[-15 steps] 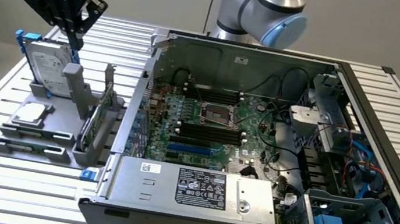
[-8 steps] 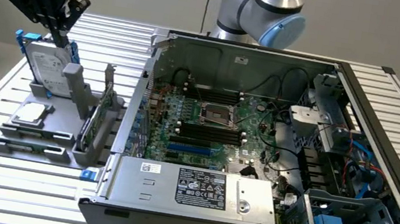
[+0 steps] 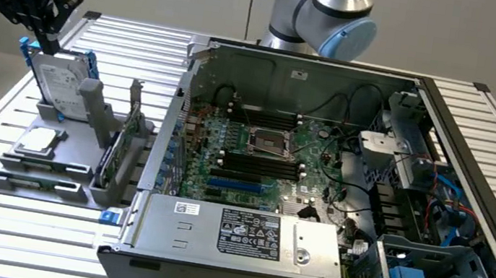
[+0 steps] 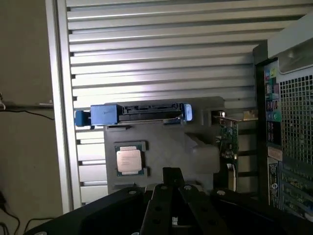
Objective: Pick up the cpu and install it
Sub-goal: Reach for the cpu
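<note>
Hovering over the exterior view's left part of the slatted tabletop, the hand is pointing its fingers down, just above the upper edge of the hard drive, which is standing upright in a grey holder. The fingers are pressing together, fully closed, and they are gripping nothing. The cpu is lying flat on the same grey holder, nearer to the camera than the hard drive and apart from the hand, with its silvery top facing up. At the exterior view's right the computer case is lying with its open side up, showing the green board with a dark square socket in its middle, and the arm is rising behind the case. In the wrist view the hand is showing as one dark narrow tip with nothing in it. The cpu is sitting in a recess of the grey holder, near this tip but not touching it. The hard drive with its blue brackets is standing edge-on beyond the cpu, and a green card is standing between the holder and the perforated back of the computer case.
</note>
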Robot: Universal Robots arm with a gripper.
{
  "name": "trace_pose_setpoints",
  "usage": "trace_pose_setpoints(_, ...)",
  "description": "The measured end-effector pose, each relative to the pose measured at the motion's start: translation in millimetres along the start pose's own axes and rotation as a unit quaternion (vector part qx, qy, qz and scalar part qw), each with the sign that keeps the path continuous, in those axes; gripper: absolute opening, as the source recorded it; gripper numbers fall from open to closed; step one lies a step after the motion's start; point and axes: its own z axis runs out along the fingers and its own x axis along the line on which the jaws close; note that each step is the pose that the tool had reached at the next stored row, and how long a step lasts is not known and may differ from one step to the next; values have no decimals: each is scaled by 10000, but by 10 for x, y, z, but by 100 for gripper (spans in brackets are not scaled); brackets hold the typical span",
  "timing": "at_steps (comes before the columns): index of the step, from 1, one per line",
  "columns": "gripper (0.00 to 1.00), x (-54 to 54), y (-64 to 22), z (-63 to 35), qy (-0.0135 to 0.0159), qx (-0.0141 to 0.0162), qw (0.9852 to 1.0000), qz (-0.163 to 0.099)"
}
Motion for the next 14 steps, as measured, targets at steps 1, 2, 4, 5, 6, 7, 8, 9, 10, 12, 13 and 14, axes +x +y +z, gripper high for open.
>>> trace_pose_setpoints(1, 11, 45, -3, 5, 1, 0, 10000, 0)
trace_pose_setpoints(2, 11, 90, -7, 13, 3, 0, 10000, 0)
trace_pose_setpoints(4, 11, 184, -14, 32, 12, 2, 10000, 1)
trace_pose_setpoints(5, 11, 228, -18, 41, 17, 3, 10000, 0)
trace_pose_setpoints(6, 11, 273, -22, 52, 20, 3, 10000, 1)
trace_pose_setpoints(7, 11, 317, -25, 63, 22, 4, 10000, 1)
trace_pose_setpoints(8, 11, 363, -29, 73, 25, 6, 10000, 1)
trace_pose_setpoints(9, 11, 408, -33, 83, 28, 7, 10000, 1)
trace_pose_setpoints(10, 11, 453, -37, 94, 31, 8, 10000, 2)
trace_pose_setpoints(12, 11, 525, -42, 111, 52, 9, 10000, 3)
trace_pose_setpoints(13, 11, 525, -43, 110, 58, 11, 10000, 2)
trace_pose_setpoints(14, 11, 525, -43, 110, 59, 11, 10000, 2)
